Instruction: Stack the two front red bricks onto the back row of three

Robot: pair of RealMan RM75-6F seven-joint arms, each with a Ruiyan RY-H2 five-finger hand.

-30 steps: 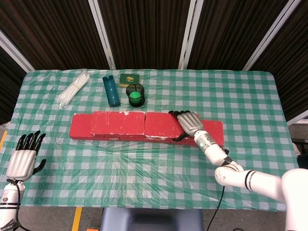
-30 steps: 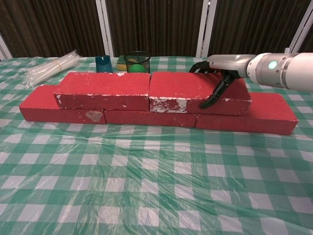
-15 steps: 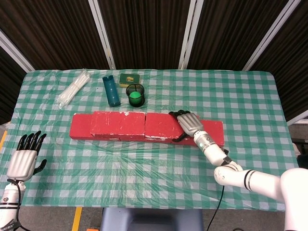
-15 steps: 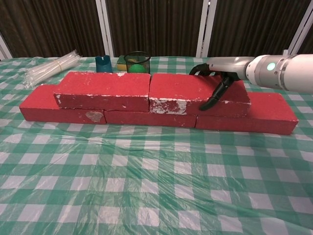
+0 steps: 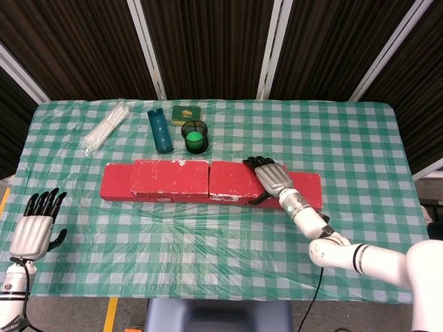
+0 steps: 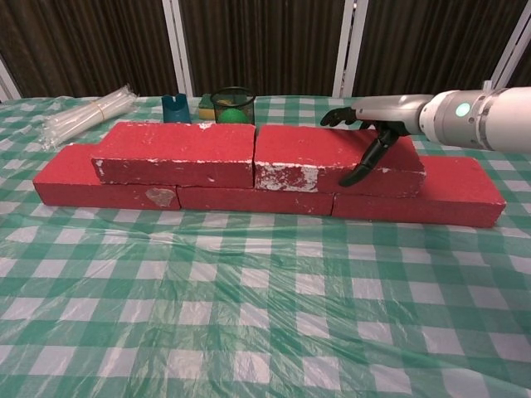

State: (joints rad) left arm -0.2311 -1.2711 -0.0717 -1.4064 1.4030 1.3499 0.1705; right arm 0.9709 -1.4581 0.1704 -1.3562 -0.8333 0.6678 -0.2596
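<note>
While your right hand (image 6: 371, 133) rests against the right upper brick (image 6: 332, 157) seated on the back row (image 6: 419, 197), pulling away with fingers hooked risks dragging it off; left hand (image 5: 33, 228) idles spread

Desk cover: green-and-white checked cloth (image 5: 208, 235) under clear plastic film, wrinkled.
Far left: bundle of clear plastic rods or straws in a wrapper (image 5: 105, 126), lying diagonally.
Back centre: teal open-topped holder (image 5: 159, 131), lying flat.
Beside it: black mesh cup (image 5: 195, 135) with green contents.
Behind cup: small green-and-yellow box (image 5: 187, 113).
Backdrop: dark curtains (image 5: 208, 41) with white poles.
</note>
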